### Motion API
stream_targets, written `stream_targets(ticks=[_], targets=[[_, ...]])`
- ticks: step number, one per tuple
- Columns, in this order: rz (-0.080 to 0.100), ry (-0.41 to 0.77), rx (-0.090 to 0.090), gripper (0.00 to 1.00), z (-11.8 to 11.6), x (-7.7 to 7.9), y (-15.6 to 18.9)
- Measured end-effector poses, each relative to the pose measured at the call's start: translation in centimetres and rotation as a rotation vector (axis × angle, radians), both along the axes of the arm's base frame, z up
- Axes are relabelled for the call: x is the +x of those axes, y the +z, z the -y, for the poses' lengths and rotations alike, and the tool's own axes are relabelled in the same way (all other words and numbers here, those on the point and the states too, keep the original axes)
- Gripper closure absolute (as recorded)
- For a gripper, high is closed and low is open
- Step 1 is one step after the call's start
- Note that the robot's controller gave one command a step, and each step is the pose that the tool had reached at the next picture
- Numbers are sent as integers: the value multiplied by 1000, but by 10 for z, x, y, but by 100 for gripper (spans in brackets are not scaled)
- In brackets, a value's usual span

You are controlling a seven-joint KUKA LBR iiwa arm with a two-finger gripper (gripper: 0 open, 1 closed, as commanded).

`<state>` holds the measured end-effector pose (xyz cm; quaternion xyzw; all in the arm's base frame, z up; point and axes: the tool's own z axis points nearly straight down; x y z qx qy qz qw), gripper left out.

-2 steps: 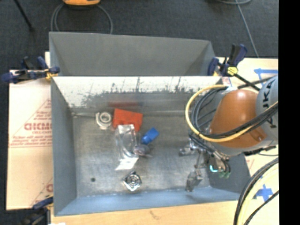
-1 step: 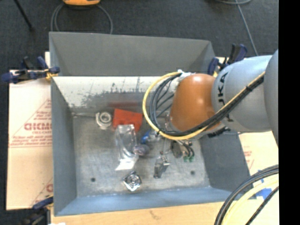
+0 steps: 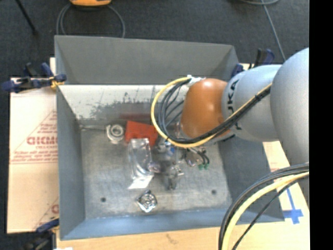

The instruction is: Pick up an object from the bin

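My gripper [image 3: 169, 172] sits low at mid-bin [image 3: 68, 165], and I cannot tell whether it is open or loaded; the clear packet [image 3: 138, 163] lies just beside it, view-left, long axis near-to-far.

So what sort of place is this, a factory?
More likely a robotics lab than a factory: a cabled robot arm reaches into a grey metal bin of odd small things, like a red block, and the bin stands on cardboard.
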<state>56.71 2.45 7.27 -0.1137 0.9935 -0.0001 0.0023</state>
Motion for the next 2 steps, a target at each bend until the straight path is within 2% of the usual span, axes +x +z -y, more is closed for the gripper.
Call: stream_targets(ticks=[1, 2], targets=[[7, 1, 0, 100, 0, 2, 3], [6, 406, -3, 100, 12, -9, 184]])
